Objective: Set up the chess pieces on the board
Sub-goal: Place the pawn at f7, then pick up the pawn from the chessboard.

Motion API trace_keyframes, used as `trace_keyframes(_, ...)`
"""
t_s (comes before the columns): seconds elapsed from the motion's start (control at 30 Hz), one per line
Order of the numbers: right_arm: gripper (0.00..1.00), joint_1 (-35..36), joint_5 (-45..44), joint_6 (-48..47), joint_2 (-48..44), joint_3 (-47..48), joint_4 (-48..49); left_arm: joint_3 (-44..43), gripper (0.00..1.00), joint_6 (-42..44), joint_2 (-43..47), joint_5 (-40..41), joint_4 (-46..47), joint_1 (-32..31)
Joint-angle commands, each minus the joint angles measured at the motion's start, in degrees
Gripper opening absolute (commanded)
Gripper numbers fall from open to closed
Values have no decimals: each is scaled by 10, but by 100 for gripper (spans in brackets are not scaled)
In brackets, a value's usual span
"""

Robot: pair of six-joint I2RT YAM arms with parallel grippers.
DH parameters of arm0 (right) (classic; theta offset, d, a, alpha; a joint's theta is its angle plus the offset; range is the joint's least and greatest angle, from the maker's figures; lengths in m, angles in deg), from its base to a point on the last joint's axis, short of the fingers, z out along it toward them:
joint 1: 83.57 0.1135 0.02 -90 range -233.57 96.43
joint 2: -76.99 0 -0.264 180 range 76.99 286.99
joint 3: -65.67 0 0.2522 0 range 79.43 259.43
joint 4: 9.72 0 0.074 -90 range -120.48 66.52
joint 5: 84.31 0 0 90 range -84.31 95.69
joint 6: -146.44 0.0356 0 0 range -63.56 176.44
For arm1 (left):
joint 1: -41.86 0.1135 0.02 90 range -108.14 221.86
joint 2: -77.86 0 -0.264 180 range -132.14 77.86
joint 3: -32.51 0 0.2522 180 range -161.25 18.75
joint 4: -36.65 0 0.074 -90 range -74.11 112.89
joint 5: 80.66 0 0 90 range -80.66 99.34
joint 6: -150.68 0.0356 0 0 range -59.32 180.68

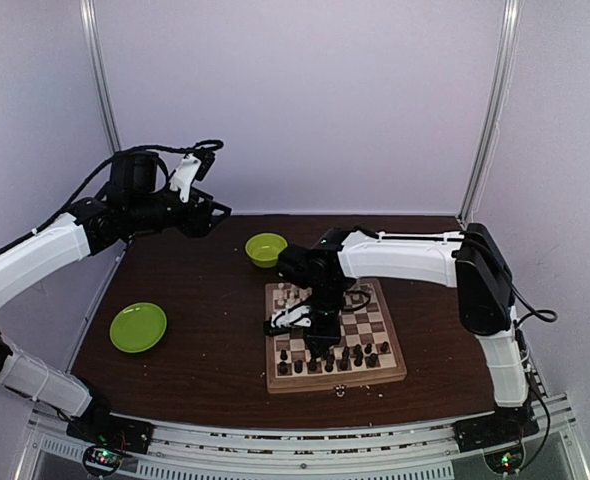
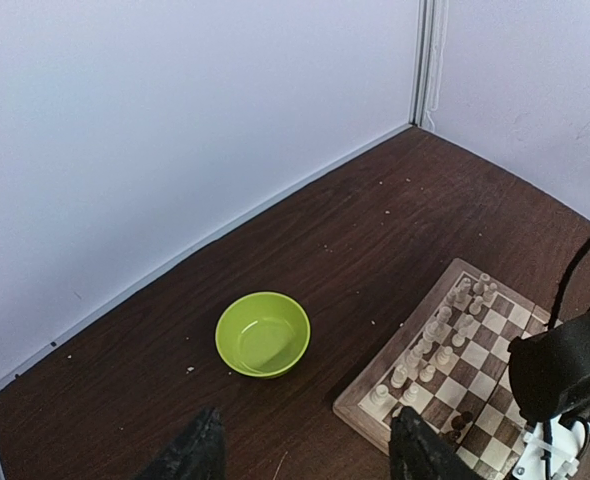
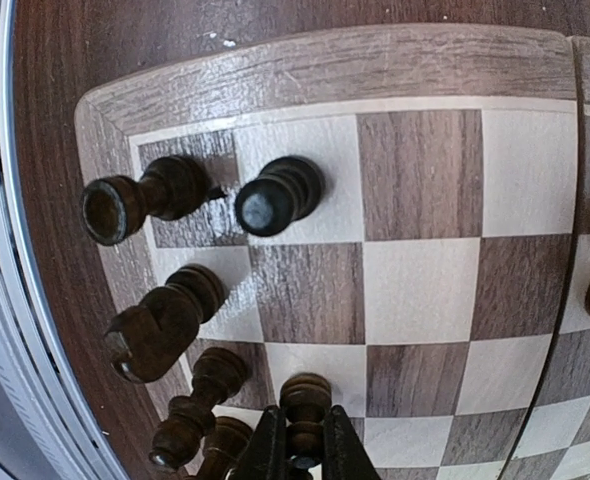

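Top view: right gripper (image 1: 310, 325) is low over the board (image 1: 337, 383), in among the chess pieces (image 1: 345, 355); left gripper (image 1: 213, 212) hangs high, well apart. Left wrist: jaws spread wide on nothing, green bowl (image 2: 263, 333) just ahead of them, board off to their right w/ cream men (image 2: 430, 340) along its bowl-side edge. Right wrist: jaws pressed together on a dark pawn (image 3: 304, 400), pinching it near the top, base on a light sq; more dark men (image 3: 275, 195) stand ahead of the tips. Pawn looks v. light, hard, smooth, prob. slippery and tippy, so a pinch across the neck under the head seems safest.
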Motion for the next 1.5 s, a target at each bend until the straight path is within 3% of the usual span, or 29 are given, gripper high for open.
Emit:
trace_keyframes(0.0, 9, 5, -1, 3, 12, 17, -7, -17, 58, -5, -3, -7, 11, 0)
trace_keyframes(0.2, 11, 5, -2, 7, 15, 23, -5, -17, 58, -5, -3, -9, 11, -1)
trace_keyframes(0.5, 27, 5, -4, 6, 4, 20, -8, -17, 58, -5, -4, -8, 11, 0)
trace_keyframes(0.8, 31, -32, -8, -1, -81, 28, -35, -18, 58, -9, -6, -11, 11, 0)
trace_keyframes(0.87, 32, -51, 6, -2, -108, 16, -42, -17, 65, -10, -8, -12, 12, 0)
trace_keyframes(1.0, 32, -91, 22, 3, -192, -48, -12, -23, 60, -21, -24, -26, 11, 0)
trace_keyframes(1.17, 33, -161, 37, 5, -315, -165, 52, -76, 56, -5, -86, -52, -59, -17)
trace_keyframes(1.2, 34, -217, 73, 14, -380, -235, 95, -96, 56, 28, -112, -10, -96, -56)
trace_keyframes(1.33, 35, -295, 144, 35, -455, -341, 171, -131, 57, 95, -154, 45, -162, -127)
trace_keyframes(1.47, 36, -346, 176, 48, -507, -404, 221, -147, 55, 98, -208, -5, -221, -152)
